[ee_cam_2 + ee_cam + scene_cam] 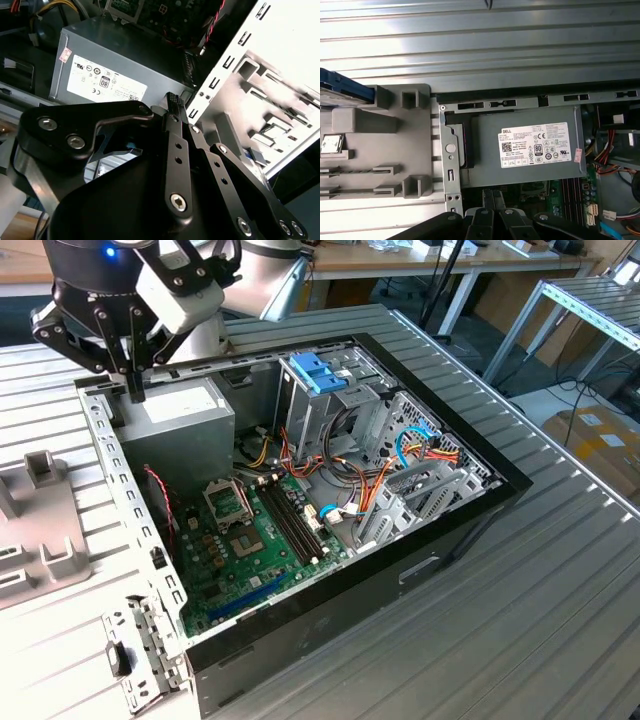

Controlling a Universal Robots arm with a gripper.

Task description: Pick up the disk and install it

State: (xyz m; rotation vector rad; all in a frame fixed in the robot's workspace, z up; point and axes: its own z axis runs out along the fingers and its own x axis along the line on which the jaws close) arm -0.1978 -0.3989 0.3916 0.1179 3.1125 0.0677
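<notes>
End effector (135, 392) was clenched on nothing, fingers pinched together, hanging just over the power supply (490, 145) corner, right by the case frame (451, 170). The disk (342, 90) sat well apart, out past that frame on the grey holder (415, 145) on the counter (520, 50). Blue edge showing, couldn't tell its long axis.

Computer case (330, 630) on table (540, 640); inside, power supply (180, 425) sits to the exterior view's left of the drive cage (330, 400).
</notes>
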